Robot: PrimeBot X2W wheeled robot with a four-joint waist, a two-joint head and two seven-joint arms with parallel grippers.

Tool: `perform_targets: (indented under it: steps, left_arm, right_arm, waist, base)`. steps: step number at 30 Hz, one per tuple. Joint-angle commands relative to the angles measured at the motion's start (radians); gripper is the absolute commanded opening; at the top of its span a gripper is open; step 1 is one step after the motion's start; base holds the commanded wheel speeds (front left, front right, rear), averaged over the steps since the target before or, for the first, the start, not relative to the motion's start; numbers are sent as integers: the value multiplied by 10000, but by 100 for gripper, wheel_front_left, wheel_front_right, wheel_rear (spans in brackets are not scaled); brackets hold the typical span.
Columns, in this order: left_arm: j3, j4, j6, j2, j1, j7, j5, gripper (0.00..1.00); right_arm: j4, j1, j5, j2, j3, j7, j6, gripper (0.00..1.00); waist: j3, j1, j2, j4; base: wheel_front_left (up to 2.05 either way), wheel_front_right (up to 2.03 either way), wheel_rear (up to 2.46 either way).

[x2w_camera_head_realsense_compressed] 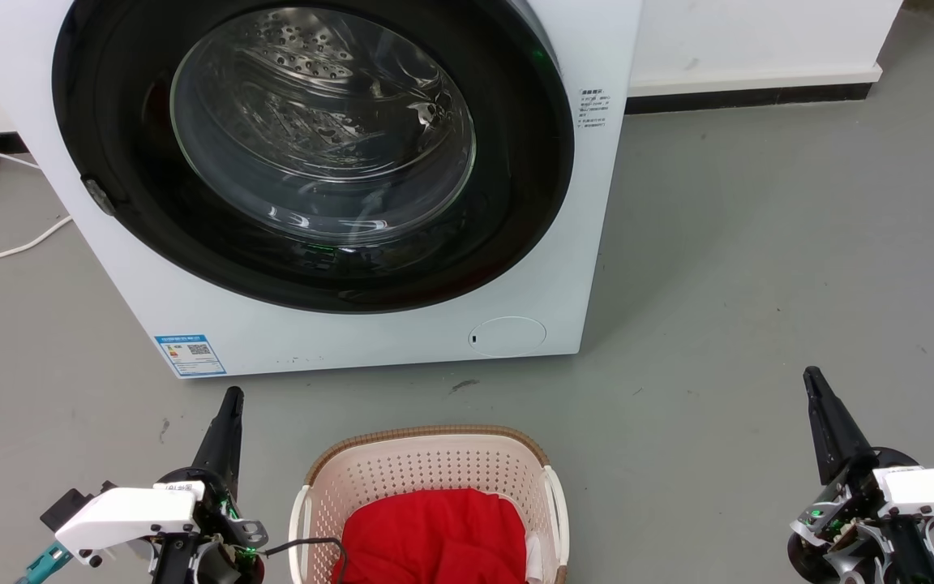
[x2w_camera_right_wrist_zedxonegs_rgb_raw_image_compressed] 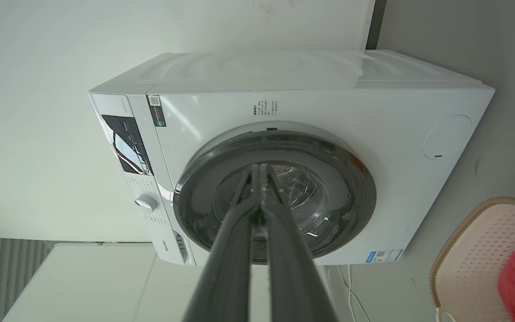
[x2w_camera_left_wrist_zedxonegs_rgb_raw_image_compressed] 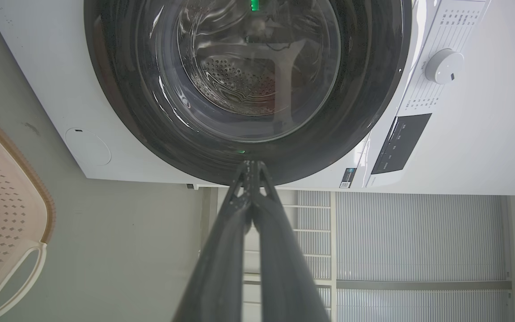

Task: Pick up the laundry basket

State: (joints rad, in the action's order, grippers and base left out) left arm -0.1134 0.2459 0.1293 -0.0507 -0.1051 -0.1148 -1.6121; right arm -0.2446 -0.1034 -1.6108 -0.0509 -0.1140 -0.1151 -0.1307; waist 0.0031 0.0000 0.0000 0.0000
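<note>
Right, the white washing machine (x2w_camera_head_realsense_compressed: 353,345) fills the top of the head view. Its big round door (x2w_camera_head_realsense_compressed: 321,138) is shut, a dark ring around clear glass with the shiny drum behind it. It stands on a grey floor (x2w_camera_head_realsense_compressed: 759,243) that spreads wide to the right. Down at bottom centre, on that floor and a little apart from the machine's front, sits the laundry basket (x2w_camera_head_realsense_compressed: 434,464): cream, perforated, brown woven-look rim, upright, cut off by the lower edge of the view. Inside it lies a red cloth (x2w_camera_head_realsense_compressed: 434,539), bunched up and covering most of what shows of the bottom. White loop handles (x2w_camera_head_realsense_compressed: 558,507) run down each side of the basket.

Now the left hand (x2w_camera_head_realsense_compressed: 233,399): it is near the basket's left side, not touching it. Its fingers are pressed together into one dark point aimed at the machine, gripping nothing. The right hand (x2w_camera_head_realsense_compressed: 813,380) is well apart from the basket, out over bare floor at the lower right. Its fingers too are closed tight on nothing, and the right wrist view shows the two tips meeting.

Smaller bits: a round hatch (x2w_camera_head_realsense_compressed: 507,335) low on the machine's front, a blue label (x2w_camera_head_realsense_compressed: 190,354) at its lower left corner, and a white cable (x2w_camera_head_realsense_compressed: 5,253) trailing across the floor on the left.
</note>
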Motion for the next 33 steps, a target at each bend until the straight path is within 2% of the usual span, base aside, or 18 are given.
perform_targets:
  steps: [1, 9, 10, 18, 25, 33]
  left_arm:
    - [-26, 4, 48, 10, -80, -24, -17, 0]
    - [-25, 4, 46, 10, -80, -24, -17, 0]
    - [1, -3, 0, 0, -1, 4, 0, 100]
    - [85, 69, -11, 22, 155, 299, 386, 100]
    - [50, -197, -20, 19, 116, 641, 1773, 100]
    - [116, -586, -224, 15, 124, 999, 3461, 100]
  right_arm:
    - [-7, -103, -42, 13, -8, -14, 0, 0]
    - [-7, -103, -42, 13, -8, -14, 0, 0]
    - [1, 0, 2, 0, 1, 5, 0, 100]
    - [-167, 190, 324, 12, 48, 294, 0, 100]
    - [195, 212, 1853, 11, 70, 638, 0, 100]
    - [656, 293, 3859, 9, 159, 998, 0, 100]
  waist:
    - [0, 0, 0, 0]
    - [0, 0, 0, 0]
    - [0, 0, 0, 0]
    - [10, 0, 0, -1]
    - [28, 0, 0, -5]
    - [60, 0, 0, -8]
  base:
    - [0, 0, 0]
    - [0, 0, 0]
    - [0, 0, 0]
    - [0, 0, 0]
    - [0, 0, 0]
    - [0, 0, 0]
